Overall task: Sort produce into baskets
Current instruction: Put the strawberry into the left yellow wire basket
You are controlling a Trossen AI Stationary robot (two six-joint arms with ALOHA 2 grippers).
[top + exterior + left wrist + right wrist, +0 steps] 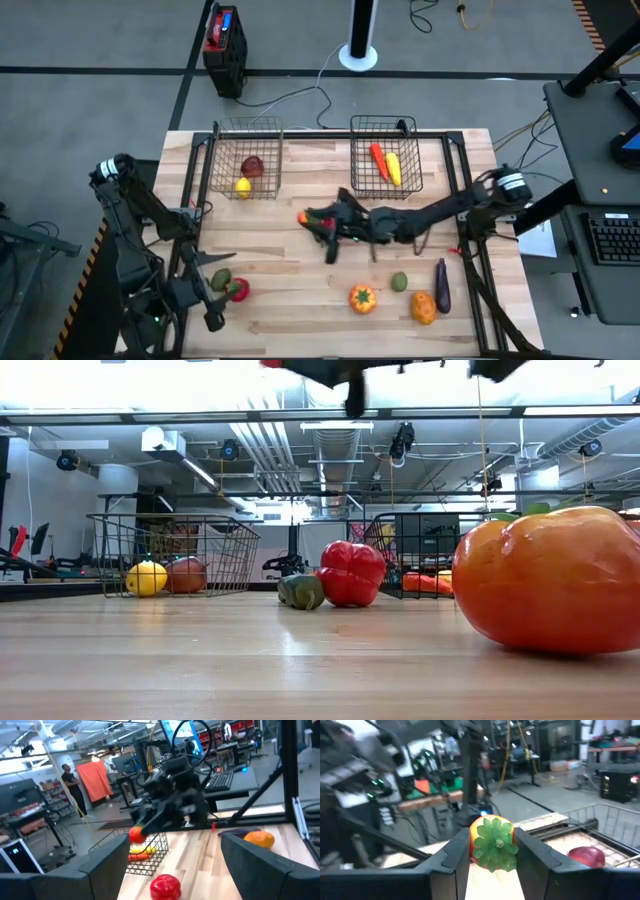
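We find the right gripper (308, 218) at the table's centre, raised off the surface, its fingers closed on a small red-orange fruit with a green leafy cap (491, 841). The right wrist view shows the fruit pinched between both fingers, cap toward the camera.

The left gripper (222, 285) sits at about 8 o'clock on the table, its jaws standing apart and holding nothing. Just beside it lie a red pepper (238, 290) and a small green piece (221, 279), touching or nearly touching each other.

The left basket (243, 160), at roughly 11 o'clock, holds a dark red fruit (253, 167) and a yellow fruit (242, 186). The right basket (385, 155), at roughly 1 o'clock, holds an orange carrot (379, 160) and a yellow piece (393, 168) lying side by side.

Loose on the table (300, 330) near 5 o'clock we note an orange tomato-like piece (362, 298), a small green piece beside it (399, 282), a purple eggplant (442, 284) and an orange piece (423, 307) at the eggplant's lower end.

A red-and-black box (223, 45) stands on the floor beyond the table's far edge.
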